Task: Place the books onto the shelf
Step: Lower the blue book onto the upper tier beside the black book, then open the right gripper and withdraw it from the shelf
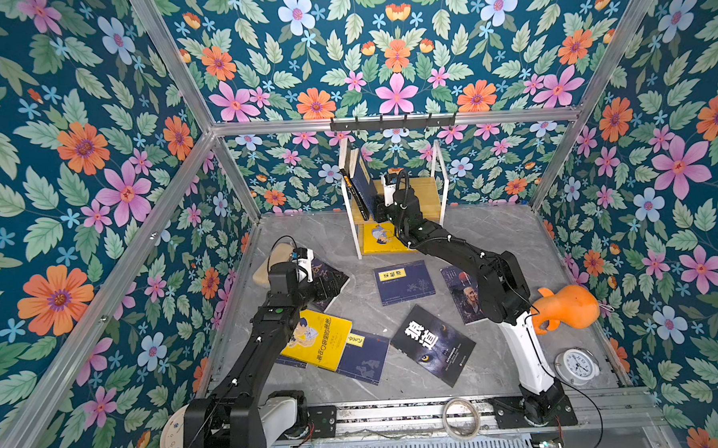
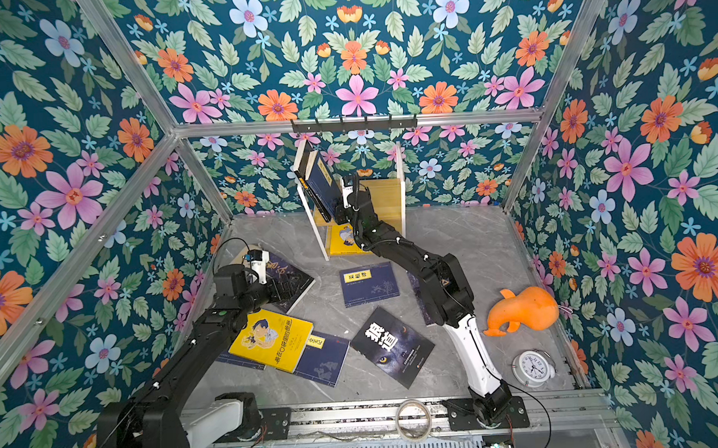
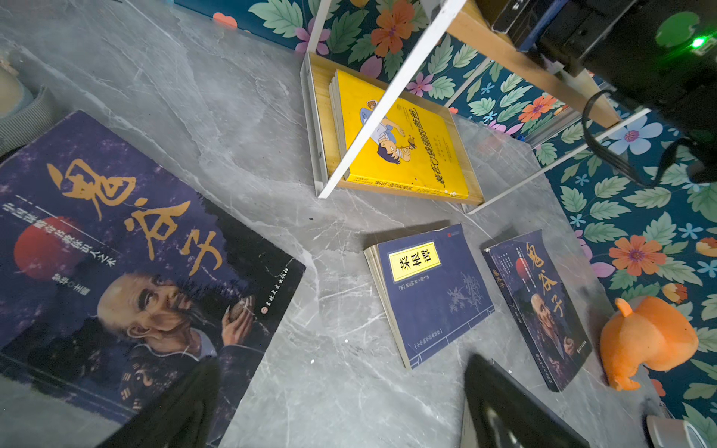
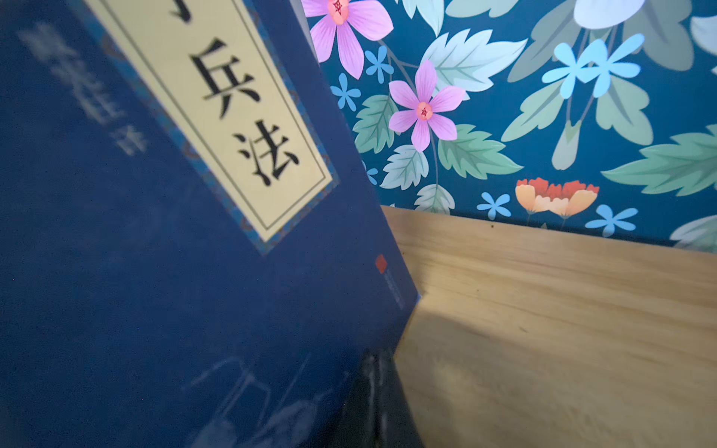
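Note:
The shelf (image 1: 441,175) stands at the back wall. A few books lean on its upper board (image 4: 543,329); the outermost is a navy book (image 4: 155,232). My right gripper (image 1: 379,207) is shut beside that cover, with nothing between its fingers. A yellow book (image 3: 407,147) lies on the lower board. My left gripper (image 3: 341,407) hangs open over bare table at the edge of a dark old-man book (image 3: 116,252). Flat on the table lie a navy labelled book (image 1: 403,281), a second old-man book (image 1: 464,295), a white-character book (image 1: 433,344), and a yellow book (image 1: 316,339) on a navy one (image 1: 363,356).
An orange plush toy (image 1: 565,307) and a white clock (image 1: 575,365) sit at the right edge. A tape roll (image 1: 461,416) lies on the front rail. A beige object (image 1: 267,262) lies at the left wall. The black hook rail (image 1: 392,121) hangs above the shelf.

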`<state>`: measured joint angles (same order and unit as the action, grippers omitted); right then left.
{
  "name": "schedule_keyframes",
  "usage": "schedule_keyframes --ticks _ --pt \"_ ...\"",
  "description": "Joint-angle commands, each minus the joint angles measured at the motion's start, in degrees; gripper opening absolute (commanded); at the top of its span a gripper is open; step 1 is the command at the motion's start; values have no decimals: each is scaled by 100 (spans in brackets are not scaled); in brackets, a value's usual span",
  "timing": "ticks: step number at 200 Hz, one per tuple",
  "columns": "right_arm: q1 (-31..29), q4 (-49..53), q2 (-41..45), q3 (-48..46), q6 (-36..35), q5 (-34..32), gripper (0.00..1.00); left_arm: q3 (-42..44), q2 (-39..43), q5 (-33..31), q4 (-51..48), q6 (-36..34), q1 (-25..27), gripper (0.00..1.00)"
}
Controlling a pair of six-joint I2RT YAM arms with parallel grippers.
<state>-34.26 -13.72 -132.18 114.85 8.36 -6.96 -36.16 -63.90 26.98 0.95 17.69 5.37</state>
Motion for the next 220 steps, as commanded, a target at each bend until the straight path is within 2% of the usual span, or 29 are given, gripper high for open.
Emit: schedule_keyframes --ticks 1,52,117,163,200,220 --pt "-53 531 -121 136 6 -77 0 30 6 29 160 -20 0 100" --pt "-119 753 -281 446 -146 -268 0 15 -4 47 146 23 -9 100" --pt "-123 677 -35 246 -251 -353 3 2 -28 53 157 44 -18 100" --pt "-123 590 1264 -774 -433 -635 13 -22 -75 119 200 208 21 100" --pt "-116 942 2467 -1814 -49 -395 25 -34 -86 138 219 376 94 100" --pt "-150 1109 3265 -2737 276 -314 32 -27 -80 273 310 592 138 100"
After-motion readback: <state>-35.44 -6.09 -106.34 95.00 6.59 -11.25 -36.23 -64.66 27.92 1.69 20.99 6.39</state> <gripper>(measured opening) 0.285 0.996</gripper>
